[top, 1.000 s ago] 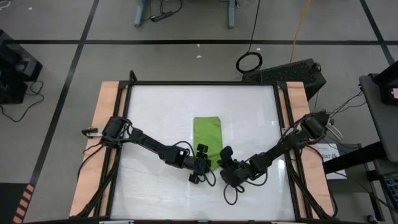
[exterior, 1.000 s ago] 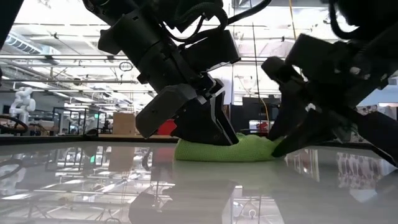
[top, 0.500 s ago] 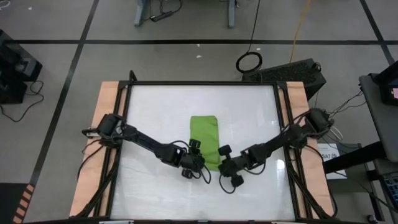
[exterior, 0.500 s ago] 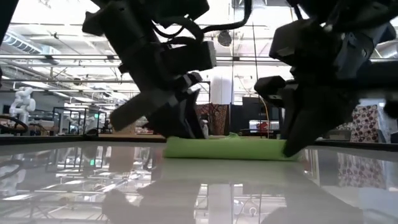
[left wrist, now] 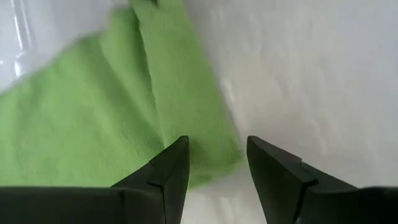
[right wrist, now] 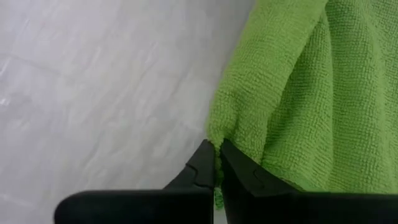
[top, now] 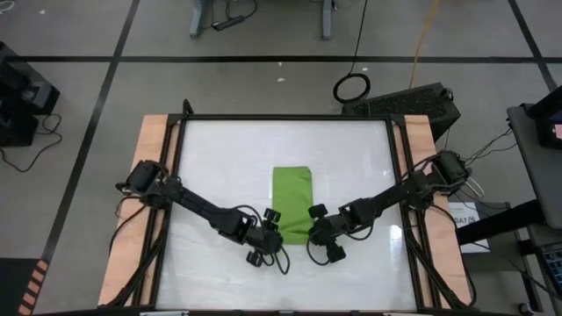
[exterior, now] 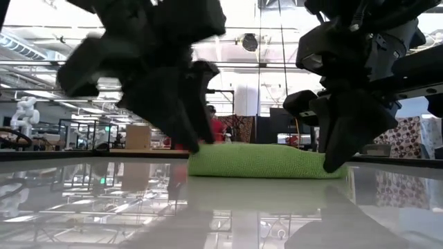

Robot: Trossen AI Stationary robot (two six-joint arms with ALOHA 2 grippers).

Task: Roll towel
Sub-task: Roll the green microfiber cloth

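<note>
Your towel (top: 292, 200) lies folded into a narrow strip at the middle of the table (top: 219, 158), its near end between the 2 grippers. It looks soft, light and limp, so take it by the near corners. The right gripper (right wrist: 216, 169) is pinched on the towel's near edge; the left gripper (left wrist: 214, 163) stands apart, straddling the other corner without clamping.

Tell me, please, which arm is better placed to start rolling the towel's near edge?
The right: its gripper is already shut on the towel corner, while the left gripper is open beside the other corner.
</note>
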